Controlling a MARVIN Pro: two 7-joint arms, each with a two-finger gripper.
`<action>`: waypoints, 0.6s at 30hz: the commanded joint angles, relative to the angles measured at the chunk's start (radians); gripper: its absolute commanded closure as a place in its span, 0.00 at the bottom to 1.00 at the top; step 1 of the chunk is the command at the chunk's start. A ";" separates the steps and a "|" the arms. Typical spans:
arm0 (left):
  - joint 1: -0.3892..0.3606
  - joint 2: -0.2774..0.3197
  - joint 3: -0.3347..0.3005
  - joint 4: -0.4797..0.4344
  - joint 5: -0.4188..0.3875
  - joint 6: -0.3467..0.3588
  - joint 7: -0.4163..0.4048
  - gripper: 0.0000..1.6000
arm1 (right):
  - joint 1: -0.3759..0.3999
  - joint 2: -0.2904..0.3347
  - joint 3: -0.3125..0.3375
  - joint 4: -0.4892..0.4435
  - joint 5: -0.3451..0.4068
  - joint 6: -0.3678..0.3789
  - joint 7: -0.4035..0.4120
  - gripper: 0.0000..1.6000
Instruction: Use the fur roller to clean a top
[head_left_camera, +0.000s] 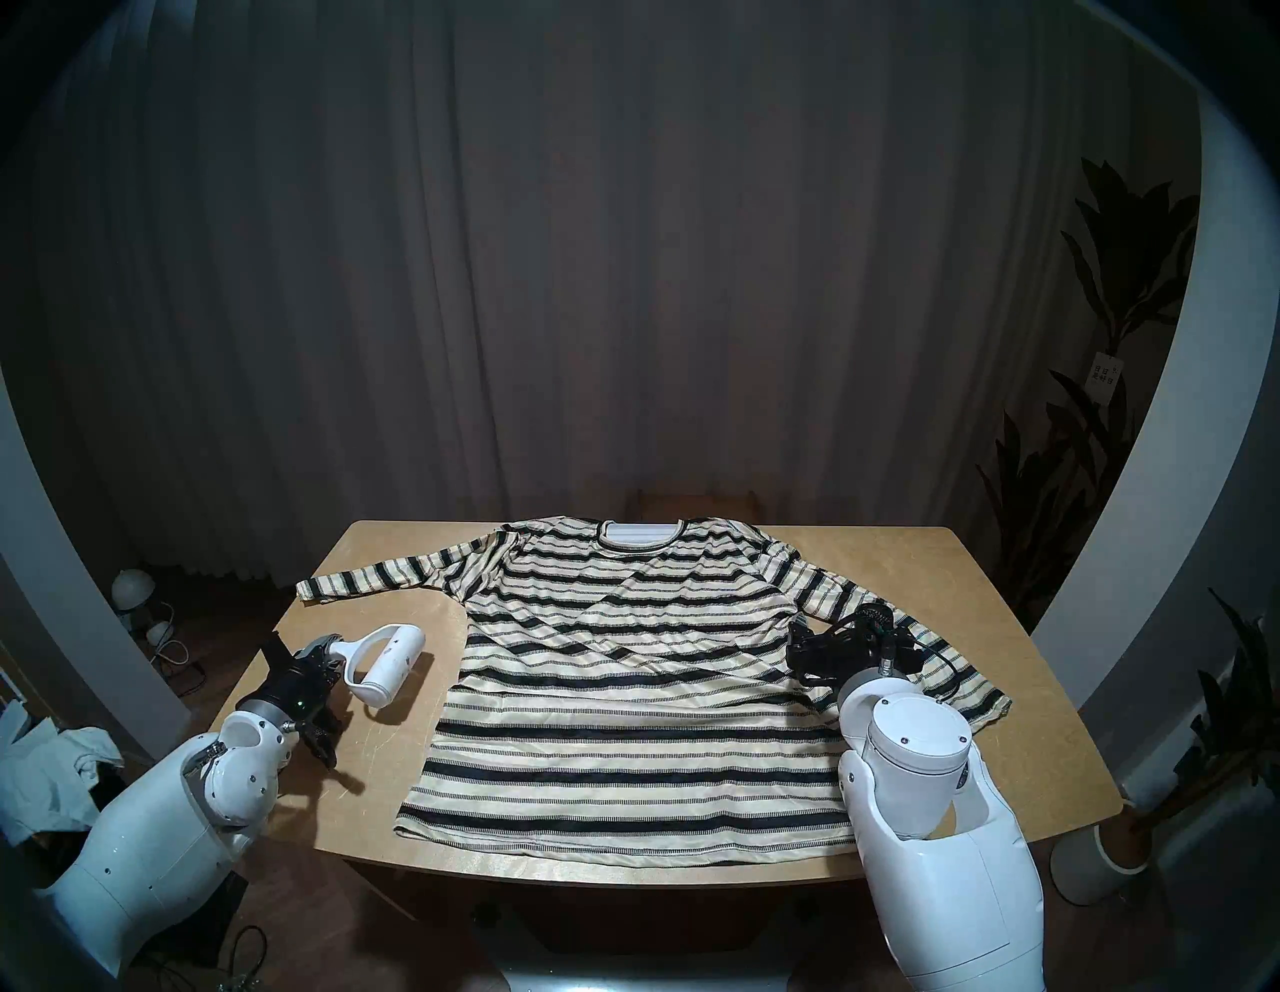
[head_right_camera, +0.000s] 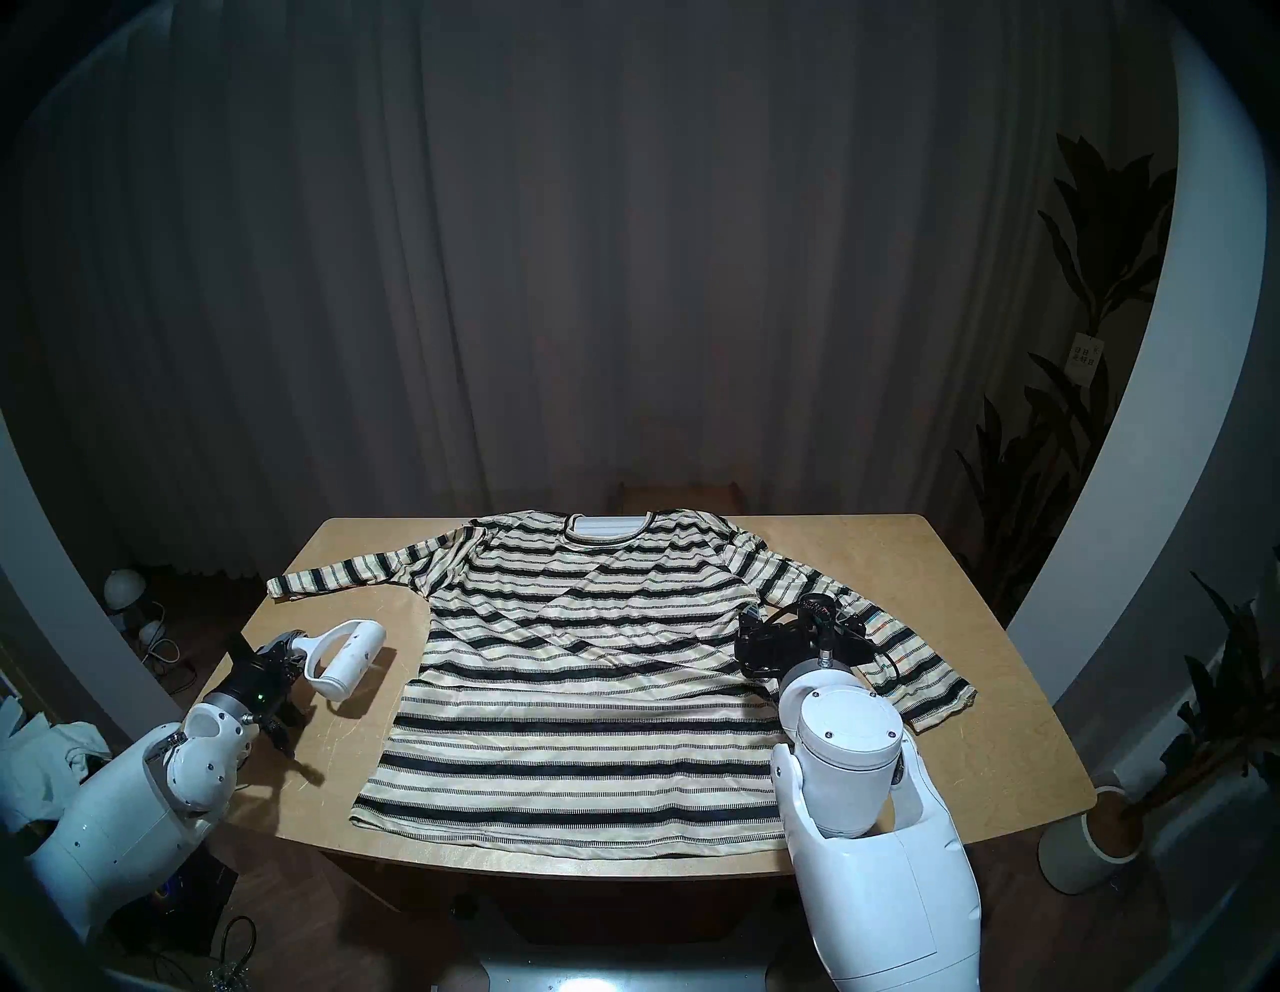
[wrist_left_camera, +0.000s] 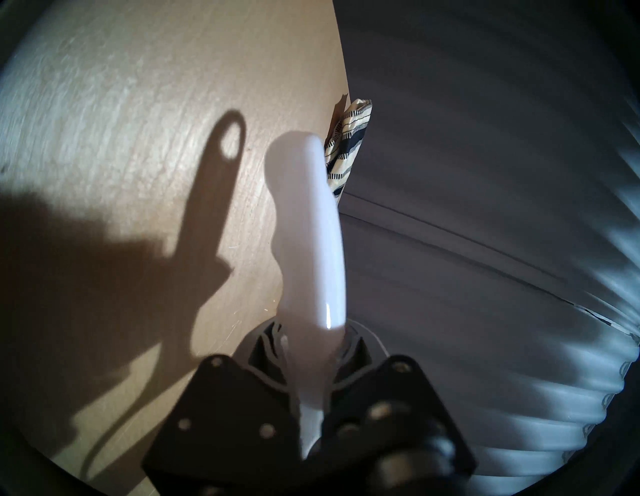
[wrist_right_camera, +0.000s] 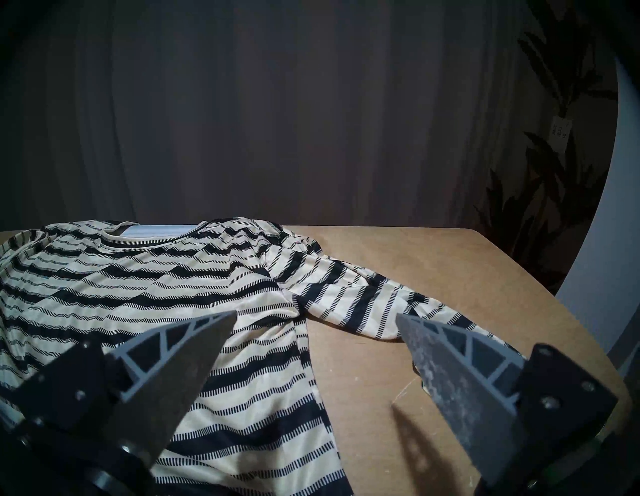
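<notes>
We clamp the lint roller (head_left_camera: 385, 663) by its handle in our left gripper (head_left_camera: 331, 657), its cylinder just short of the striped top (head_left_camera: 623, 693); our right gripper (wrist_right_camera: 313, 332) hovers wide over the sleeve

Room's pretty dim, with the curtain (head_left_camera: 623, 242) nearly lost in gloom while the bench (head_left_camera: 970, 589) catches light from above. Hard shadows fall on the wood beside the fur roller (wrist_left_camera: 311, 225) in the left wrist view, and its handle has a small glare streak and looks soft up close. Fisheye bends every edge, with a dark rim all round.
</notes>
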 joint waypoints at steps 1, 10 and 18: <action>0.001 0.023 -0.009 -0.006 -0.008 -0.072 0.056 0.89 | 0.002 -0.007 -0.001 -0.025 0.001 -0.014 -0.004 0.00; 0.032 0.077 -0.018 -0.087 -0.009 -0.201 0.181 0.97 | 0.007 -0.013 -0.003 -0.018 0.007 -0.019 -0.010 0.00; 0.033 0.109 -0.008 -0.126 0.006 -0.257 0.262 0.52 | 0.005 -0.014 0.008 -0.007 0.024 -0.029 -0.010 0.00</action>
